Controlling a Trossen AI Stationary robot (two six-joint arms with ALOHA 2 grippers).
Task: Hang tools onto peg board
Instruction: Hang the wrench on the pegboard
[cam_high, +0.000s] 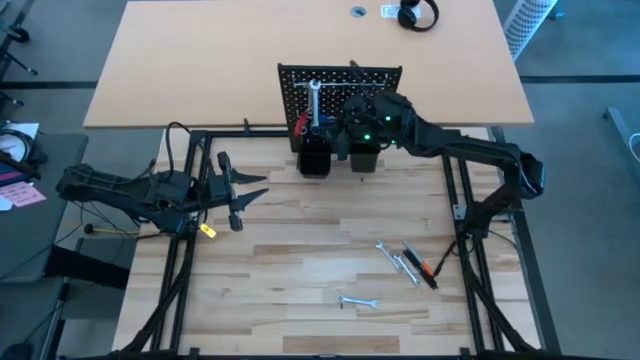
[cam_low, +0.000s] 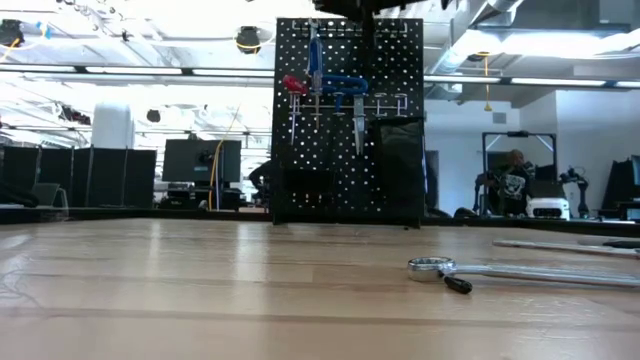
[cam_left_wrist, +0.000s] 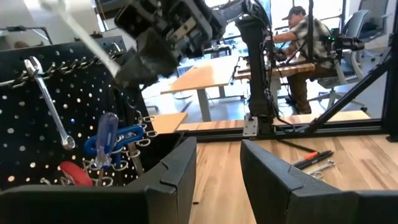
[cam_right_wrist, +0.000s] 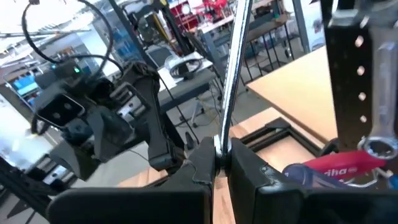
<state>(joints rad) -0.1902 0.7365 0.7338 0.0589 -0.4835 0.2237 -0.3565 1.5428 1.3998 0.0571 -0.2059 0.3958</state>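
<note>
High view: my right end effector (cam_high: 352, 125) is at the peg board (cam_high: 340, 78), so I should line the wrench's ring up with a hook before letting go. Several tools (cam_high: 408, 262) lie on the wood tabletop (cam_high: 300, 290). My left end effector (cam_high: 238, 197) waits open.

Right wrist view: jaws clamped on a slim, shiny steel wrench (cam_right_wrist: 231, 81).

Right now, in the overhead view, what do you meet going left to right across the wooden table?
Left gripper, open and waiting → peg board with the right gripper at it, shut on a wrench → lone wrench near the front → cluster of tools at the right.
</note>
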